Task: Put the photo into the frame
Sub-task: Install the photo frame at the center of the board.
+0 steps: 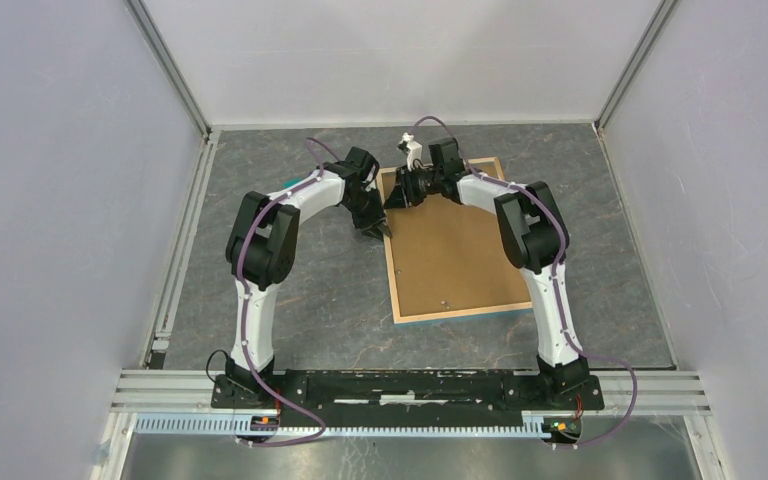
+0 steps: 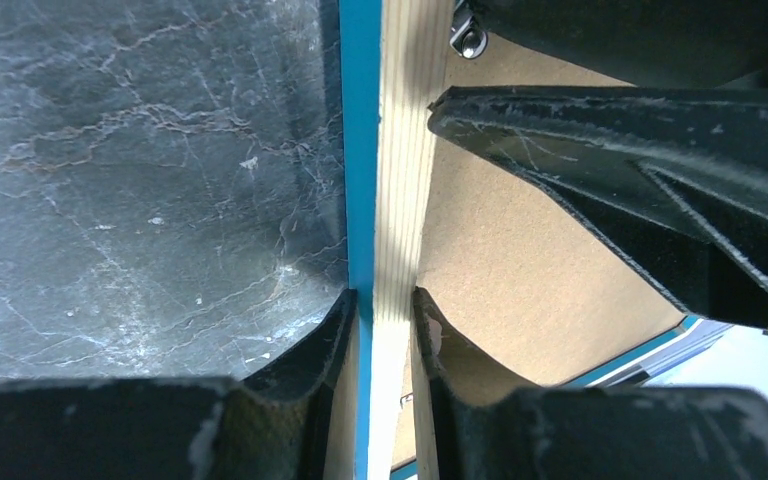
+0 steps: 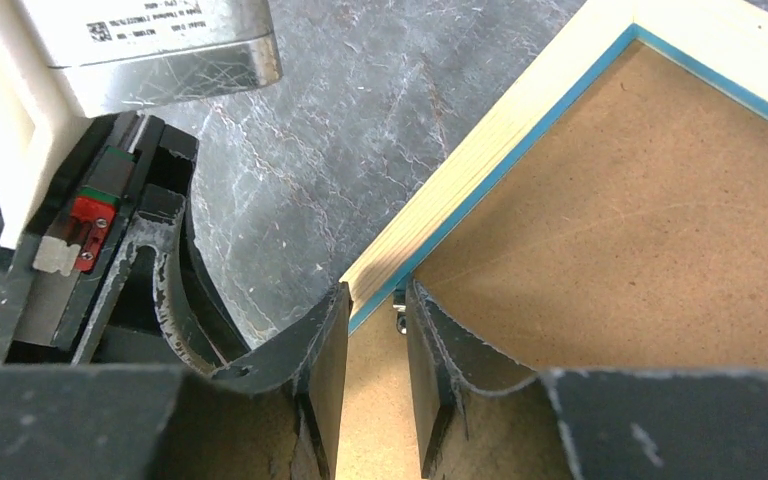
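The frame [image 1: 460, 313] lies face down on the table, with its pale wood back and blue edge showing. A brown backing board [image 1: 450, 250] fills it. The photo is hidden. My left gripper [image 1: 378, 228] is at the frame's left rail. In the left wrist view this gripper [image 2: 382, 300] is shut on the frame's blue and wood edge [image 2: 400, 150]. My right gripper [image 1: 397, 192] is at the far left corner. In the right wrist view its jaws [image 3: 377, 295] stand apart astride the wood rail [image 3: 480, 150], over the backing board [image 3: 640, 220].
The grey marbled table [image 1: 290, 300] is walled by pale panels on three sides. A small metal clip [image 3: 400, 322] sits on the frame's back by my right fingertips. The other arm's black gripper body [image 3: 110, 230] is close on the left.
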Controlling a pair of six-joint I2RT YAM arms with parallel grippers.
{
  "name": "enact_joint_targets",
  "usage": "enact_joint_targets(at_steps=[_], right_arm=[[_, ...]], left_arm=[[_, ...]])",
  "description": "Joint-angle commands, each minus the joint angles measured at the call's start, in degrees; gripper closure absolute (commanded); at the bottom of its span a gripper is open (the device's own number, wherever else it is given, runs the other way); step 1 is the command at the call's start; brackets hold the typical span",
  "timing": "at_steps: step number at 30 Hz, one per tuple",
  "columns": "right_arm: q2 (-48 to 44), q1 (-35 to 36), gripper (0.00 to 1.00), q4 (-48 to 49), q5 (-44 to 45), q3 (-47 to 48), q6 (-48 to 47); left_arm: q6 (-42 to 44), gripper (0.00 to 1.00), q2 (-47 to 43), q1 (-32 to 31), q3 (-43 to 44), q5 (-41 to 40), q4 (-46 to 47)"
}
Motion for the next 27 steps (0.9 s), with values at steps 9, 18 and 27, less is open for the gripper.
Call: enact_joint_targets(at_steps=[9, 18, 27], right_arm=[[-8.45, -3.07, 0.64, 18.30, 3.63, -11.88, 15.96], [-1.55, -2.14, 0.71, 16.71, 3.48, -7.23, 15.73], [-1.77, 2.09, 0.74, 12.96, -0.76, -13.31, 10.66]], left_arm=[[1.16, 0.74, -3.89, 1.33, -5.08, 1.50, 8.38], [0.71, 0.76, -1.03, 1.33, -3.79, 2.14, 6.59], [2.48, 0.78, -0.59, 1.32, -1.70, 0.59, 4.10]])
